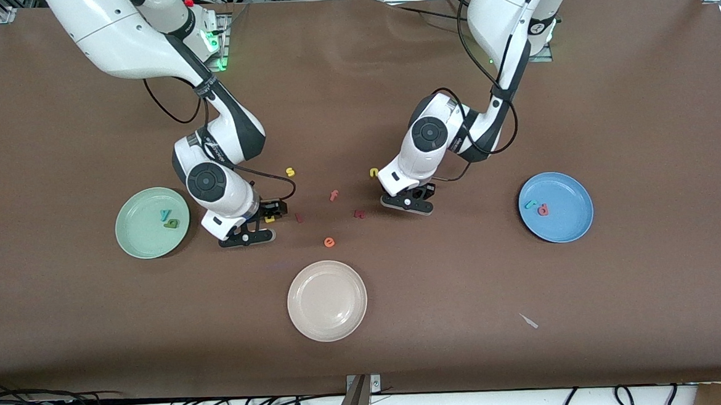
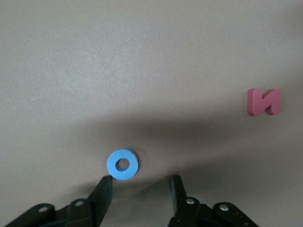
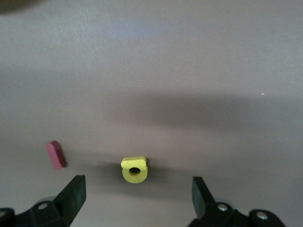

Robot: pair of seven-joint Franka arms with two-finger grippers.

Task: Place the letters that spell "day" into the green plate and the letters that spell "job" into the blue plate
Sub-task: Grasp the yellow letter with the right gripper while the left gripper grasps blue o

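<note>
The green plate (image 1: pixel 152 222) holds a teal "y" (image 1: pixel 165 214) and a dark green letter (image 1: pixel 171 223). In the blue plate (image 1: pixel 556 207) lie a teal "j" (image 1: pixel 529 204) and a pinkish-red letter (image 1: pixel 543 209). The yellow "a" (image 3: pixel 134 170) lies flat on the table just ahead of my right gripper (image 3: pixel 138 189), which hangs low and wide open beside the green plate (image 1: pixel 246 236). The blue "o" (image 2: pixel 122 164) lies by one fingertip of my left gripper (image 2: pixel 141 187), which is open, empty and low over the table's middle (image 1: pixel 408 205).
A cream-white plate (image 1: pixel 327 300) sits nearer the front camera. Loose letters lie between the arms: yellow "s" (image 1: pixel 290 171), another yellow letter (image 1: pixel 374 173), orange "f" (image 1: pixel 333 195), orange "e" (image 1: pixel 329 242), a dark red letter (image 2: pixel 263 101) and a red bar (image 3: pixel 56 154).
</note>
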